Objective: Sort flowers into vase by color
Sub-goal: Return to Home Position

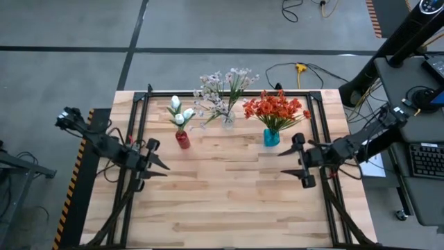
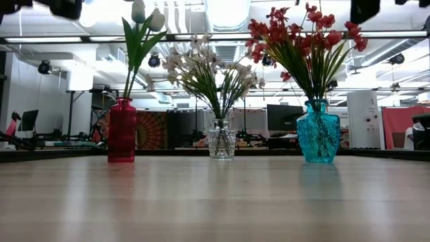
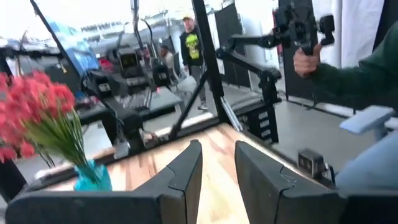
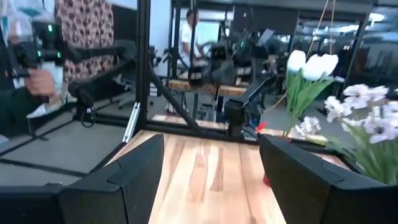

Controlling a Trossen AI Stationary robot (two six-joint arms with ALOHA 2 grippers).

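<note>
Left gripper [image 1: 157, 162]: positioned above the left part of the table [image 1: 229, 208], fingertips directed toward the table centre. Its fingers [image 3: 186, 171] stand a narrow gap apart and hold nothing.

Right gripper [image 1: 291, 161]: positioned above the right part of the table, facing the left gripper. Its fingers [image 4: 134, 171] are spread wide and hold nothing.

Neither gripper touches a flower or a vase.

- Red vase [image 1: 182, 139]: near the left gripper, just ahead of its fingertips and offset toward the far edge. It stands upright and holds the tulips [image 1: 179, 111].
- Blue vase [image 1: 271, 137]: near the right gripper, ahead of its fingertips and offset toward the far edge. It stands upright and holds the orange blooms [image 1: 276, 107].
- Clear vase [image 1: 228, 120]: between the two other vases, farther from both grippers. It holds the sprays [image 1: 222, 87].

The three vases form a row and stand apart from one another.

Past the table edge ahead of the left gripper, a person's hand [image 3: 305, 60] grips a dark handle [image 3: 308, 28].
</note>
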